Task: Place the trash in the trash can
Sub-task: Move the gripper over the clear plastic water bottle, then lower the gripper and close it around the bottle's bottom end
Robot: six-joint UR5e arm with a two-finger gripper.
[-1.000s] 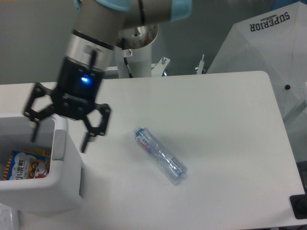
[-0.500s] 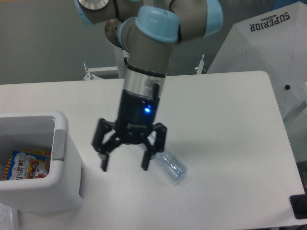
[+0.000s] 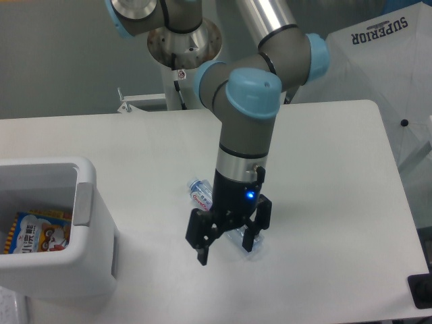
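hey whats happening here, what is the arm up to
A single robot arm is clearing trash off a white table into a white trash can at the left edge. Its gripper is open and not yet around the clear plastic bottle, though contact cannot be told, and the bottle still lies on the table. The can already has a colourful packet inside. No tissue wad is visible in this view.

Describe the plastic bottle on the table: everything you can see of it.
The plastic bottle is clear, with a pink-and-blue label near its cap end. It lies on its side on the white table, slanting from upper left to lower right. Only the cap end and a bit of the base show; the gripper covers its middle. The fingers are spread. Contact cannot be told.
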